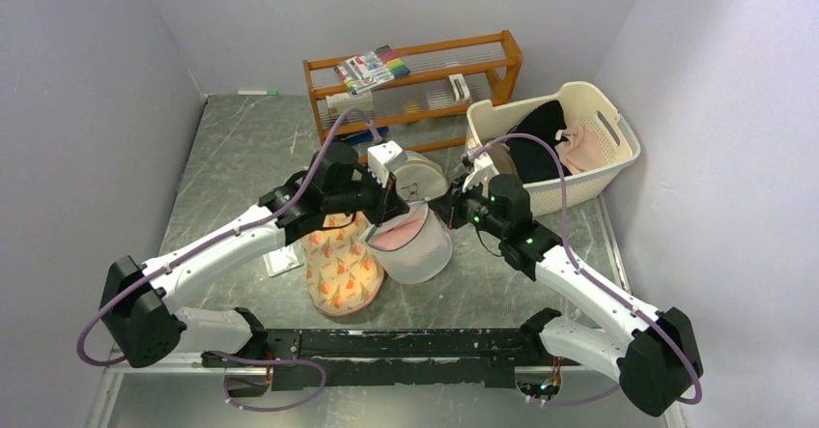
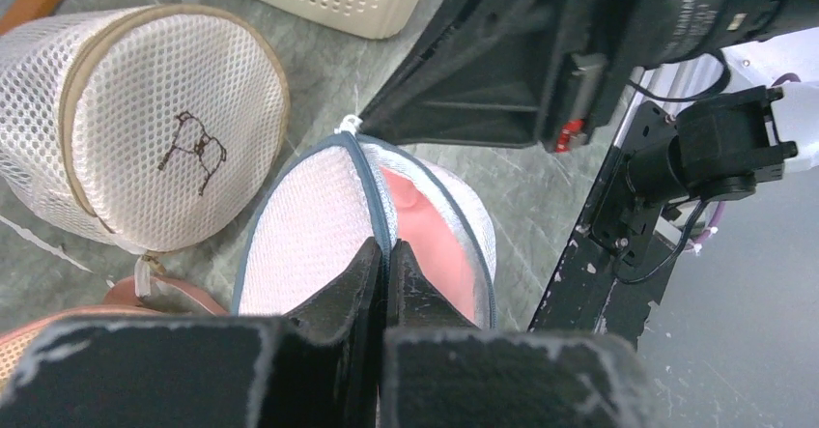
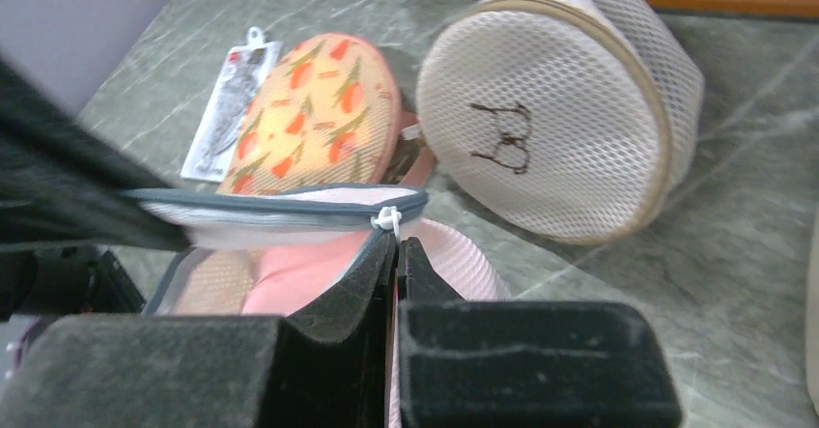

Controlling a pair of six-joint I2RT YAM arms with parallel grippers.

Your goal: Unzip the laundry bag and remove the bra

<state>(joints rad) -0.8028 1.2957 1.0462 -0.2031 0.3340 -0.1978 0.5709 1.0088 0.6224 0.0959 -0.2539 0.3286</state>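
The laundry bag point(image 1: 422, 252) is a white mesh drum with grey zip trim, held up between both arms at the table's middle. Its zip is partly open and the lid point(image 3: 280, 206) is lifted. The pink bra point(image 1: 396, 235) shows inside, also in the left wrist view point(image 2: 435, 235) and the right wrist view point(image 3: 299, 278). My left gripper point(image 2: 386, 246) is shut on the lid's grey zip edge. My right gripper point(image 3: 398, 242) is shut on the white zipper pull point(image 3: 386, 220).
A round mesh bag with dark print point(image 1: 422, 172) lies just behind. A peach floral pouch point(image 1: 340, 264) and a small packet point(image 1: 282, 261) lie to the left. A cream basket point(image 1: 579, 186) with clothes stands at the right, a wooden rack point(image 1: 415, 75) at the back.
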